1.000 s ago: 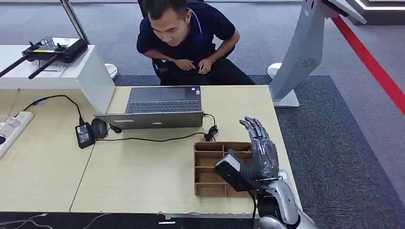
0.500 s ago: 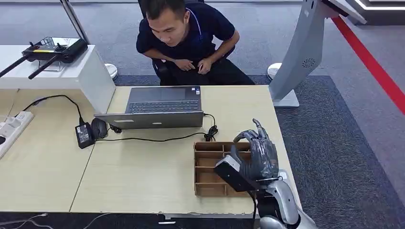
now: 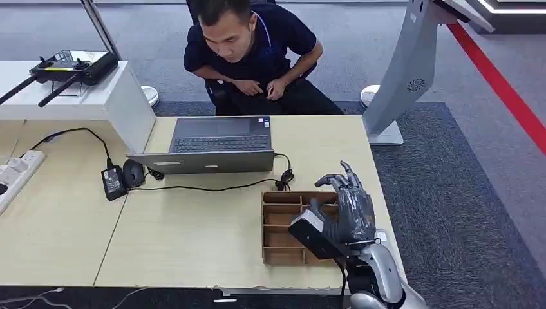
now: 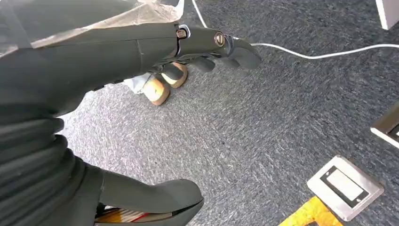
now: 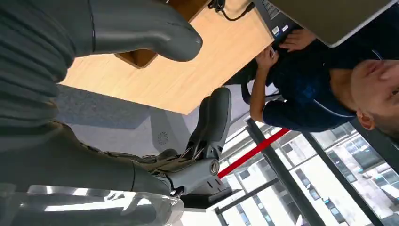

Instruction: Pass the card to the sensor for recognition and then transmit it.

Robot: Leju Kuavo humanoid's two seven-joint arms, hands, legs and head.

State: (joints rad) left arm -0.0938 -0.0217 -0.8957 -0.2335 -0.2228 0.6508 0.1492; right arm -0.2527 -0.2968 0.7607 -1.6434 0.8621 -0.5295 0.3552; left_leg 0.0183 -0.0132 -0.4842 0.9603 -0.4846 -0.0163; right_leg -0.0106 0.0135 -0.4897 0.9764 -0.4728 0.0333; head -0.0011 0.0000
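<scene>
- Brown wooden divider tray [image 3: 278,225] w/ several slots, flat on surface near its front right corner.
- Card, sensor: can't tell.

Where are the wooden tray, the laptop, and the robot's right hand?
wooden tray [image 3: 278,226], head view, on a divider.
laptop [image 3: 222,143], head view, on its keyboard.
right hand [image 3: 351,209], head view, on its back.

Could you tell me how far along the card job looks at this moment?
Nothing looks done yet. The right hand hovers over the wooden divided tray, fingers curling, holding nothing; I can't make out a card there. The left hand hangs over the carpet. Picking up a card, presenting it to a sensor and passing it on all remain.
</scene>
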